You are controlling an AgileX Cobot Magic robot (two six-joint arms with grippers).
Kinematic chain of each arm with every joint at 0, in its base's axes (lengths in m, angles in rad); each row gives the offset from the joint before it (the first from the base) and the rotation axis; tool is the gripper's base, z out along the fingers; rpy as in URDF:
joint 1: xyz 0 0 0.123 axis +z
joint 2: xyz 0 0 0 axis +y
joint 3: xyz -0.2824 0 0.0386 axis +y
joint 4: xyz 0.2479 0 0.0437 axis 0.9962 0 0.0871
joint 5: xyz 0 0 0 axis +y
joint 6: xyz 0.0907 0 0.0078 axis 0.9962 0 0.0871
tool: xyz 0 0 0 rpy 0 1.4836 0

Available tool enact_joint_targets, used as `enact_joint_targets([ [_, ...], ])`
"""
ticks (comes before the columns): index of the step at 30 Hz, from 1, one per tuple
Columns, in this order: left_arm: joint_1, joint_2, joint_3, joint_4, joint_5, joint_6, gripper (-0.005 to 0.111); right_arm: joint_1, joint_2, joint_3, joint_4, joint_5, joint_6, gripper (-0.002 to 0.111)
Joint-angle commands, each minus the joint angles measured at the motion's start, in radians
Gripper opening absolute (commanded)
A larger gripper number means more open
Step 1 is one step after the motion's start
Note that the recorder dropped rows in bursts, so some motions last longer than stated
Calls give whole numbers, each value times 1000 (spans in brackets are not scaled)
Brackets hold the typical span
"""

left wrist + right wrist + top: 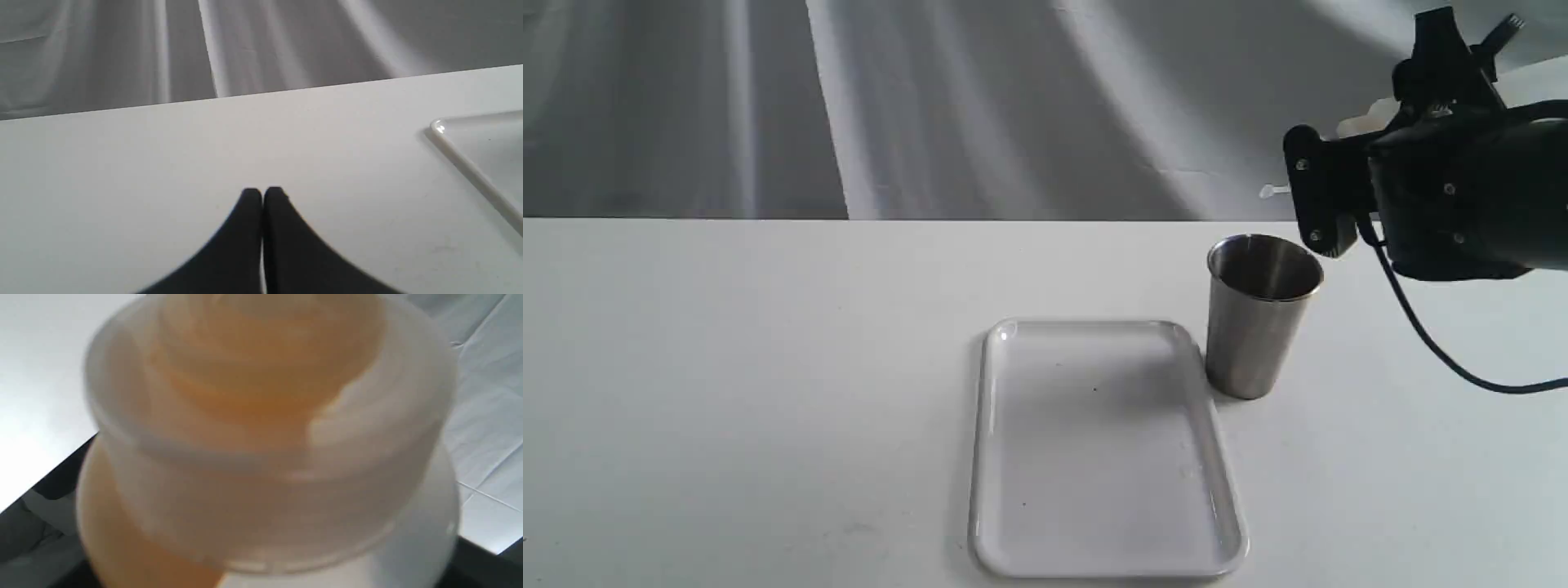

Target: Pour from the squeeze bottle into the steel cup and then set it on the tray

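The steel cup (1262, 314) stands upright on the table just right of the tray's (1103, 457) far corner. My right gripper (1327, 196) hovers above and right of the cup, shut on the squeeze bottle (1365, 122), which is tipped over and mostly hidden behind the arm. A small white tip (1274, 192) pokes out left, above the cup. In the right wrist view the squeeze bottle (265, 437) fills the picture, blurred, with amber liquid inside. My left gripper (262, 192) rests shut and empty over bare table, left of the tray (470, 163).
The white table (768, 367) ends at a far edge against a grey draped cloth backdrop (931, 106). A black cable (1437, 343) hangs from the right arm down toward the table, right of the cup.
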Motion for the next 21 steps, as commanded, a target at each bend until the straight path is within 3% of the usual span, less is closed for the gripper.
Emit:
enact_joint_targets([
  [1,-6,-3,4,-1,-7,-3,0,1,-20,-5,-40,24,-24,3],
  [21,-6,-3,4,-1,-7,-2,0,1,-20,-5,-65,24,-146,3],
])
